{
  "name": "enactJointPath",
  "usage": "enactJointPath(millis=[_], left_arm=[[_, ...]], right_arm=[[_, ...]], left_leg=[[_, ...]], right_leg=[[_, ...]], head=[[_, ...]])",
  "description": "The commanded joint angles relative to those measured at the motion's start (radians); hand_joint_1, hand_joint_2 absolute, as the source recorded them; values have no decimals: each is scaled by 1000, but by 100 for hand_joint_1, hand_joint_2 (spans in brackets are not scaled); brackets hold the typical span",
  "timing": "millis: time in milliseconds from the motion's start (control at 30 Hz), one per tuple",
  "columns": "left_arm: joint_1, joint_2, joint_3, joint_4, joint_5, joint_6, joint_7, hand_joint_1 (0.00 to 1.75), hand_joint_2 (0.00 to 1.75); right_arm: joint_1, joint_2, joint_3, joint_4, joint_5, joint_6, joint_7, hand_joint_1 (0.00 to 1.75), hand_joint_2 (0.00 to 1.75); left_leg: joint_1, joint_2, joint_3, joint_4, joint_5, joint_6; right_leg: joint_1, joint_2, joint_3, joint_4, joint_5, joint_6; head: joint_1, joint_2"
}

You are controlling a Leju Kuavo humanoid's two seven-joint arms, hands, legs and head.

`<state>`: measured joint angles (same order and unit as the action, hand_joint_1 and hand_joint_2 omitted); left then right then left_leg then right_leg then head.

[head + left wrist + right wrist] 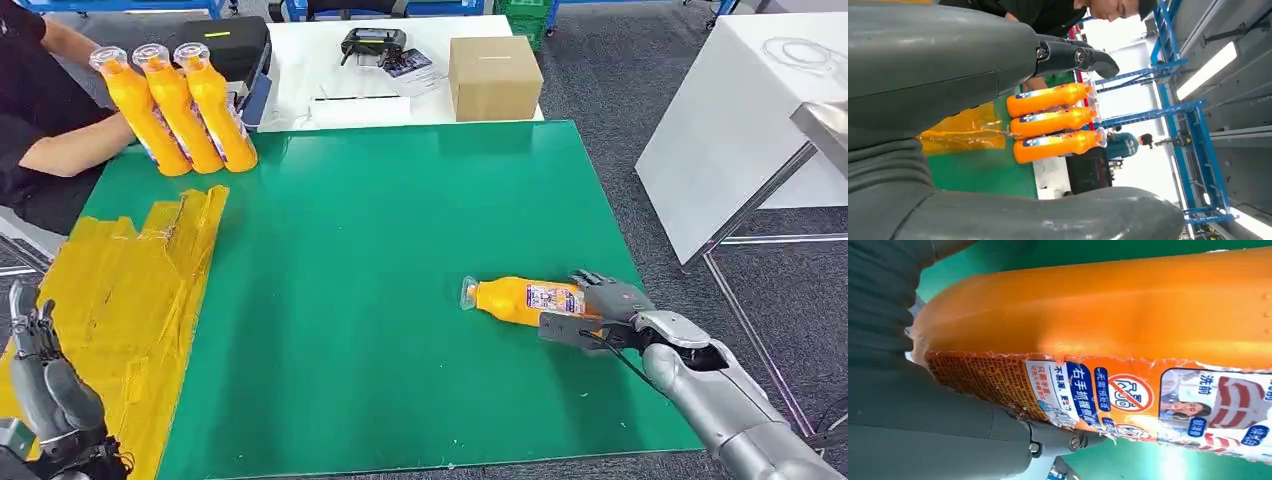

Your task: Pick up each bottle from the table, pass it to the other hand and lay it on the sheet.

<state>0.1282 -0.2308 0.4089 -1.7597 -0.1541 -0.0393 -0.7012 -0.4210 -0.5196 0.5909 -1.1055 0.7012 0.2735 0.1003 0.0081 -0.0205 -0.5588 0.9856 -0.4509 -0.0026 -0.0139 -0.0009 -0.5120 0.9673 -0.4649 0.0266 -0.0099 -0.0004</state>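
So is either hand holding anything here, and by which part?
The right hand is around the base end of the lying orange bottle, which rests on the green mat. The left hand holds nothing.

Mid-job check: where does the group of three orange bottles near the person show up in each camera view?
Head view: three orange bottles at the green mat's far left corner.
Left wrist view: bottles mid-picture, stacked sideways.
Right wrist view: not in it.
Shared landmark: the yellow sheet beside them.
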Motion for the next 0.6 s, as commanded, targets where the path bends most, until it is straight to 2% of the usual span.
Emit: enactJointPath(millis=[33, 133, 233, 300, 367, 400, 433, 467, 533, 600], left_arm=[[-47, 17, -15, 77, -1, -1, 4, 0, 0], [-75, 32, -43, 109, 1, -4, 9, 0, 0], [-75, 32, -43, 109, 1, -4, 9, 0, 0], [-79, 33, -48, 111, 2, -3, 10, 0, 0], [-93, 41, -66, 128, 9, 1, 21, 0, 0], [-96, 43, -71, 136, 9, 1, 21, 0, 0], [-96, 43, -71, 136, 9, 2, 21, 0, 0], [-95, 43, -69, 140, 14, 4, 24, 0, 0], [-88, 47, -62, 142, 21, 5, 23, 0, 0], [-78, 50, -53, 137, 31, 2, 20, 0, 0]], right_arm=[[-46, 75, 76, 154, 18, 38, -17, 0, 175], [-85, 200, 132, 347, 58, -27, -53, 0, 175], [-85, 200, 132, 347, 58, -27, -53, 0, 175], [-91, 245, 141, 387, 61, -43, -53, 0, 175], [-128, 350, 179, 528, 79, -93, -60, 0, 175], [-131, 362, 186, 545, 79, -97, -64, 134, 175], [-131, 366, 190, 551, 80, -99, -67, 171, 175], [-129, 367, 178, 556, 62, -97, -74, 175, 175], [-128, 361, 171, 545, 50, -99, -80, 175, 175], [-134, 364, 163, 535, 39, -98, -81, 175, 175]], left_leg=[[1, 2, 2, -1, 0, 0], [2, 3, 4, -3, 0, 0], [2, 3, 4, -3, 0, 0], [2, 4, 5, -3, 1, 0], [3, 6, 5, -3, 1, 0], [3, 5, 6, -4, 1, -1], [4, 13, 11, -5, 1, -1], [5, 18, 16, -4, 0, 1], [5, 17, 17, -3, 0, 1], [5, 16, 24, -2, -4, 1]], right_leg=[[1, 1, 2, -2, 1, -1], [2, 2, 4, -4, 2, -1], [2, 2, 4, -4, 2, -1], [2, 2, 5, -4, 2, -2], [3, 3, 5, -6, 3, -2], [3, 4, 5, -5, 3, -2], [4, 10, 8, -6, 4, -3], [6, 14, 11, -5, 4, -3], [5, 14, 8, -4, 4, -2], [5, 14, 8, -3, 2, -2]], head=[[0, 0], [0, 0], [0, 0], [0, 0], [0, 0], [0, 0], [0, 0], [1, 0], [0, 0], [0, 0]])
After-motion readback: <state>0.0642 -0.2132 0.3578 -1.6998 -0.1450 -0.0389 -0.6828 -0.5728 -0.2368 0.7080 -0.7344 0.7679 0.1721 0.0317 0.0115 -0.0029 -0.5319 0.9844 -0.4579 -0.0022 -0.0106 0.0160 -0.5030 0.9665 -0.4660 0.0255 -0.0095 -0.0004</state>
